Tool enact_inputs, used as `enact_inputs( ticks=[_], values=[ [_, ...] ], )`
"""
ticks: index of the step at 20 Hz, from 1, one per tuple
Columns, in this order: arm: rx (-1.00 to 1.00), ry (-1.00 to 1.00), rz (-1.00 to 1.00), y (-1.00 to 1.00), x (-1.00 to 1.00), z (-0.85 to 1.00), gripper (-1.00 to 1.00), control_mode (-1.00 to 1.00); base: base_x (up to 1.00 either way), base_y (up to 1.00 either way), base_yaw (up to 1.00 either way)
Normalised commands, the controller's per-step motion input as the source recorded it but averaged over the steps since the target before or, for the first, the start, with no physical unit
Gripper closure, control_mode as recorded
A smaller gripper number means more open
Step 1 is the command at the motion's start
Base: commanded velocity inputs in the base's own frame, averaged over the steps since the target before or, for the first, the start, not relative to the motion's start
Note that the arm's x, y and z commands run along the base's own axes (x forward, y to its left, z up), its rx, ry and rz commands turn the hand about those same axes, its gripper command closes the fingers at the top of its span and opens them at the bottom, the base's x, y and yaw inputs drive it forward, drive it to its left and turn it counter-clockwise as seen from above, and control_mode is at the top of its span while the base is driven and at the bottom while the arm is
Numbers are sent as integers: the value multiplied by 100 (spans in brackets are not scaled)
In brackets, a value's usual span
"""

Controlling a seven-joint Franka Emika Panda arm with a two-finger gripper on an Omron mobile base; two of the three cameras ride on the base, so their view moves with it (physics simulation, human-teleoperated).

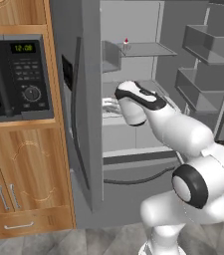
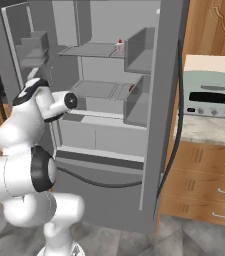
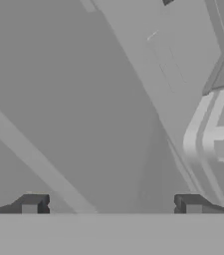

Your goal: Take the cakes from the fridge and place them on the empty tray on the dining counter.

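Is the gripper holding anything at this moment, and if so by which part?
Nothing is held. The gripper is open, its dark fingertips wide apart with only grey fridge interior between them.
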Motion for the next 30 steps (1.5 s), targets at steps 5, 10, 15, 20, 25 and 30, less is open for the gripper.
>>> enact_inputs(
  ticks=[5, 10, 15, 20, 25, 30],
  values=[
    [0, -1, 2, 100, -66, -8, -100, -100, 0, 0, 0],
    [0, -10, -9, 16, -44, 2, -100, -100, 0, 0, 0],
    [-4, 8, -18, -67, -6, 32, -100, -100, 0, 0, 0],
    [-6, 10, -11, -72, 0, 66, -100, -100, 0, 0, 0],
    [-28, 10, -10, -58, -2, 70, -100, -100, 0, 0, 0],
    [-56, 12, -10, -49, -15, 47, -100, -100, 0, 0, 0]
  ],
)
